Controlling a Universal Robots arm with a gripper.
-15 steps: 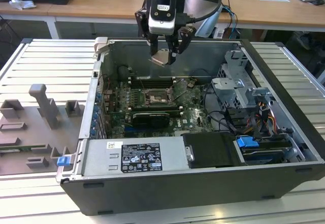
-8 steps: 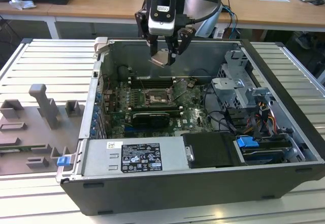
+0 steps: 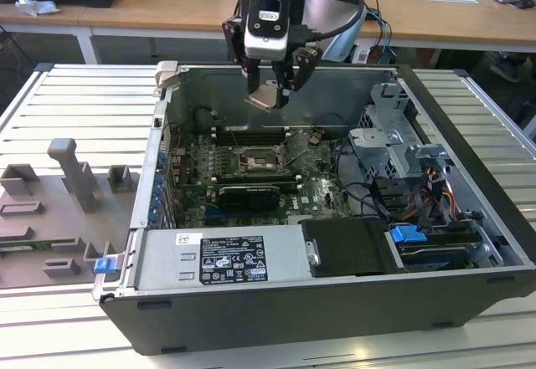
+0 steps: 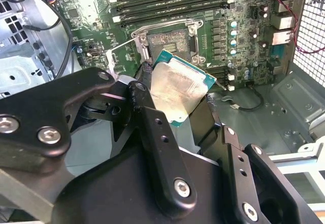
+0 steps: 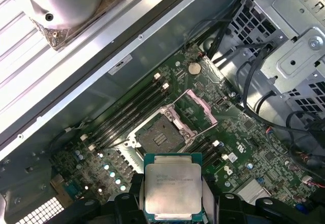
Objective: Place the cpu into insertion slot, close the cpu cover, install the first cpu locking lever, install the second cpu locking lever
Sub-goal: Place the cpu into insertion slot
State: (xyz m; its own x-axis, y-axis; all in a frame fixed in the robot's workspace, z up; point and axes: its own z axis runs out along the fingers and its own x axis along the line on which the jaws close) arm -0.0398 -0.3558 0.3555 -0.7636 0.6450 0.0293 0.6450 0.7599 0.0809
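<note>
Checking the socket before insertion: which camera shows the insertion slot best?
The first wrist view: the insertion slot shows open and unobstructed. In the second wrist view the cpu hides its near edge; the exterior view shows it obliquely.

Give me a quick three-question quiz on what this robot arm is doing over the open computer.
1. True or false: the cpu already sits in the insertion slot.
2. What does the gripper hold? A) a cable B) the cpu C) a screwdriver
3. Fill in: the cpu cover stands ____ (open or closed).
Key: 1 false; 2 B; 3 open.
</note>
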